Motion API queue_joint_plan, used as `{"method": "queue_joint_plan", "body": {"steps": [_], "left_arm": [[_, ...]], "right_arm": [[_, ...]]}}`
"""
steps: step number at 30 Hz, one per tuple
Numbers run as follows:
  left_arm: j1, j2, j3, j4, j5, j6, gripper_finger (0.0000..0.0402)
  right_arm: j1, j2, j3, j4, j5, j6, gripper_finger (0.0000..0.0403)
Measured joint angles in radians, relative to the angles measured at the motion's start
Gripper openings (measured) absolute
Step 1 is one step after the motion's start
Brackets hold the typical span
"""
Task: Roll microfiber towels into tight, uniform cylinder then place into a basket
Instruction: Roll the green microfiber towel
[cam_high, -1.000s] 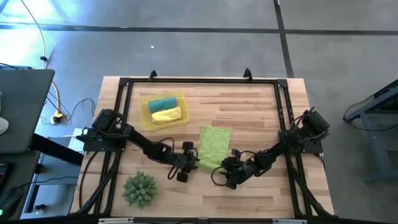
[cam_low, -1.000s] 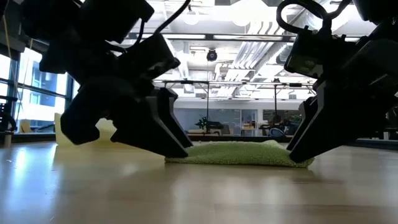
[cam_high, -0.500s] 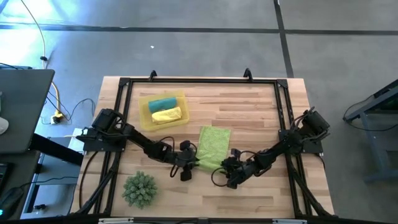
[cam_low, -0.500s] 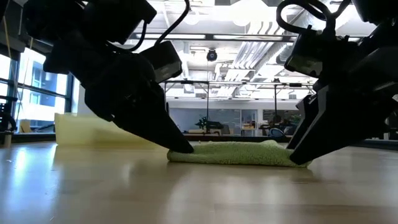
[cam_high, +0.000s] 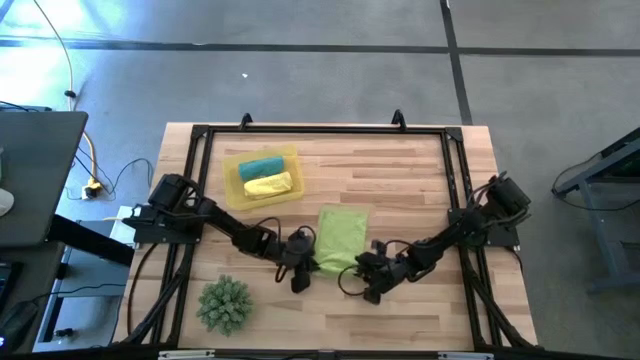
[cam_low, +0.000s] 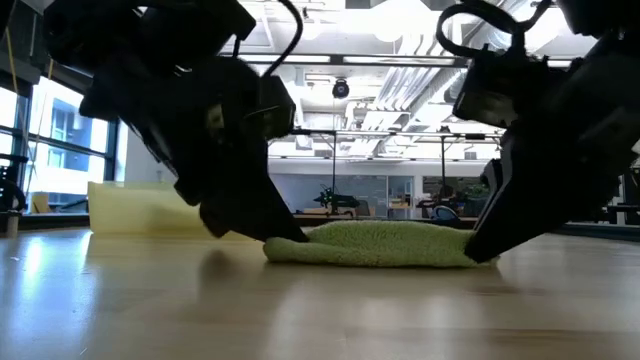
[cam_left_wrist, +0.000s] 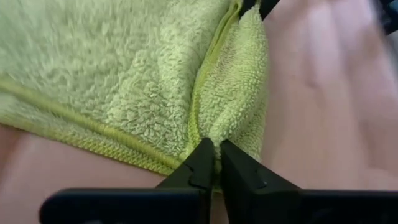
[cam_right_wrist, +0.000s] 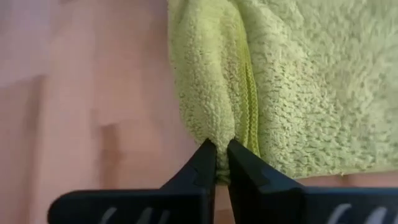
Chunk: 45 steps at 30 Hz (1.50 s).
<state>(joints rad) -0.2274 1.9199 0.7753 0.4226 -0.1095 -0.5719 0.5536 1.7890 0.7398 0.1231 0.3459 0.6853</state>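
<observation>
- Both sets of jaws have just snapped shut: left gripper (cam_left_wrist: 217, 163) and right gripper (cam_right_wrist: 221, 160) now pinch the lime green towel's (cam_high: 340, 238) near corners.
- Near edge still on the table (cam_high: 400, 180); rolling can begin.

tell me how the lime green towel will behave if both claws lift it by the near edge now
Probably floppy: the lime green towel bunches into a soft fold where the left claw pinches it. It likely droops between the left claw and the right claw, since only its near corners are held. It seems light and grippy, not slippery, given the fuzzy pile.
</observation>
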Motion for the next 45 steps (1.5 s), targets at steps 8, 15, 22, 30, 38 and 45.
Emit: {"method": "queue_joint_plan", "body": {"steps": [8, 15, 22, 30, 38, 45], "left_arm": [[0.021, -0.017, -0.002, 0.047, 0.132, -0.254, 0.0007], [0.024, -0.039, -0.002, 0.046, 0.237, -0.406, 0.0002], [0.020, -0.042, 0.000, 0.021, 0.170, -0.496, 0.0003], [-0.008, -0.037, 0.001, -0.016, 0.090, -0.344, 0.0034], [-0.004, -0.068, -0.001, -0.078, 0.016, 0.023, 0.0108], [-0.013, -0.221, -0.001, -0.266, 0.046, 0.243, 0.0128]], "right_arm": [[-0.054, 0.004, -0.002, 0.120, -0.327, 0.161, 0.0004], [-0.076, 0.006, -0.004, 0.180, -0.445, 0.283, 0.0002], [-0.082, 0.001, 0.000, 0.088, -0.374, 0.371, 0.0002], [-0.081, -0.001, 0.002, 0.038, -0.295, 0.354, 0.0002], [-0.082, 0.001, 0.000, 0.037, -0.295, 0.354, 0.0002], [-0.082, 0.001, -0.001, 0.038, -0.298, 0.354, 0.0002]]}}
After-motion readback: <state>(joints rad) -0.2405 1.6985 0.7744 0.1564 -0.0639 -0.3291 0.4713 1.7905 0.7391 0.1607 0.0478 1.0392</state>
